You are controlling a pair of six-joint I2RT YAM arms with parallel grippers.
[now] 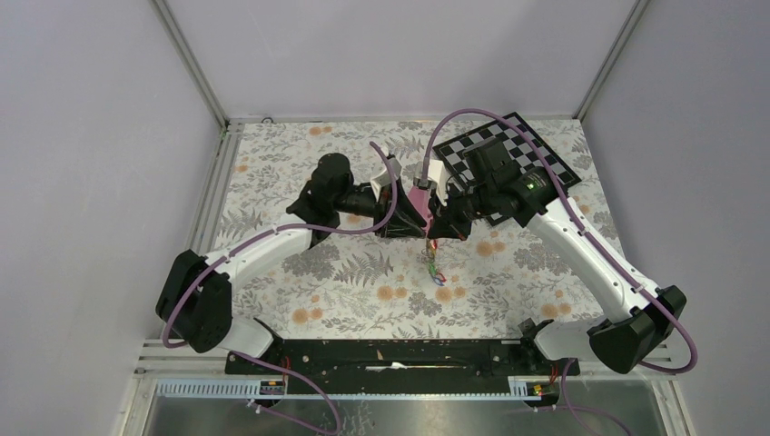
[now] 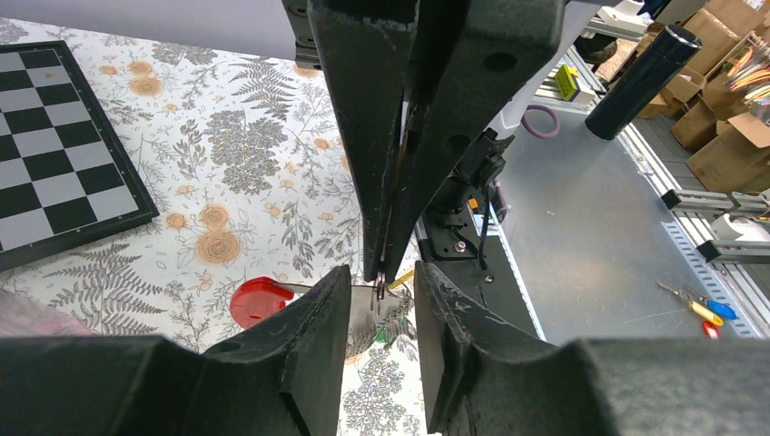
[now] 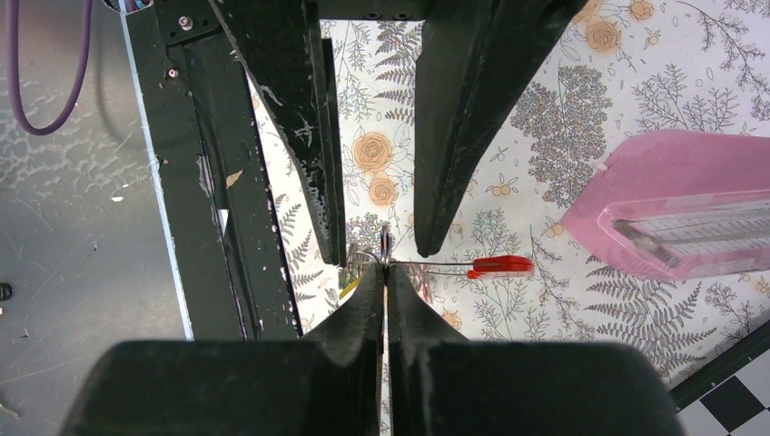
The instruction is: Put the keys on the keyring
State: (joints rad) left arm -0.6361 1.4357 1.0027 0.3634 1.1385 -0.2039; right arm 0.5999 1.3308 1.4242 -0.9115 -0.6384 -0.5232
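Note:
My right gripper (image 3: 384, 270) is shut on the keyring (image 3: 385, 243), a thin metal split ring seen edge-on, and holds it above the table. No large D-shaped loop shows. A red-headed key (image 3: 501, 265) sticks out sideways from the ring, its blade running behind one finger in the left wrist view (image 2: 259, 300). Other keys with green and yellow heads dangle below (image 1: 434, 265). My left gripper (image 2: 381, 275) is open, and its two fingers (image 3: 322, 163) straddle the ring and the right gripper's tips without gripping.
A pink metronome-shaped pyramid (image 3: 681, 204) stands just behind the two grippers (image 1: 419, 195). A chessboard (image 1: 508, 159) lies at the back right. The floral cloth (image 1: 363, 282) covers the table. The black base rail (image 1: 390, 354) runs along the near edge.

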